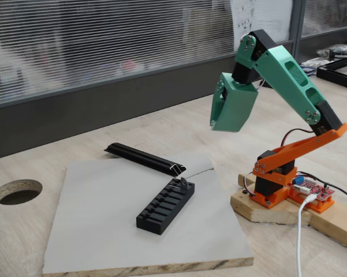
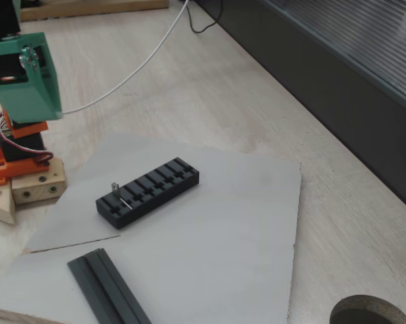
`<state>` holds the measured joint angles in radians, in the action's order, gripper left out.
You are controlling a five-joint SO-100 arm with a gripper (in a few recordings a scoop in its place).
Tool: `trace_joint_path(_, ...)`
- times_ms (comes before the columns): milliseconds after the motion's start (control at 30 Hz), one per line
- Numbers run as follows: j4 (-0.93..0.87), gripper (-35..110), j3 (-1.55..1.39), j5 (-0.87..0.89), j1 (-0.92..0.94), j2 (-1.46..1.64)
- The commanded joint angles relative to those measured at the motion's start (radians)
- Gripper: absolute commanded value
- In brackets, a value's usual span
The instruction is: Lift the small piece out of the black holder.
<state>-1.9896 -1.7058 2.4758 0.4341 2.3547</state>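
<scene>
The black holder [image 1: 166, 206] [image 2: 148, 191], a slotted block, lies on a grey board [image 1: 104, 225] [image 2: 230, 236]. The small piece [image 1: 185, 183] [image 2: 115, 190], a thin silvery bent bracket, stands up from the holder's end slot, the end nearest the arm. My green gripper [image 1: 216, 122] [image 2: 27, 101] hangs in the air well above and to the arm side of the holder, touching nothing. In a fixed view its jaws look pressed together, with nothing between them.
A longer black rail [image 1: 143, 158] [image 2: 108, 287] with a silvery cut end lies on the board just beyond the holder. The arm's orange base sits on a wooden block [image 1: 265, 206] [image 2: 28, 187]. A white cable [image 2: 128, 71] runs across the table. A round hole [image 1: 17, 191] opens in the tabletop.
</scene>
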Motion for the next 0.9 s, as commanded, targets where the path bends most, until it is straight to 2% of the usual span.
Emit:
trace_joint_path(0,-0.028,5,-0.002,0.244,-0.129,0.052)
trace_joint_path(133,-0.026,4,-0.002,0.380,-0.201,0.052)
trace_joint_path(567,-0.028,4,-0.002,0.813,-0.209,-0.202)
trace_joint_path(867,-0.028,4,0.008,0.838,-0.206,-0.221)
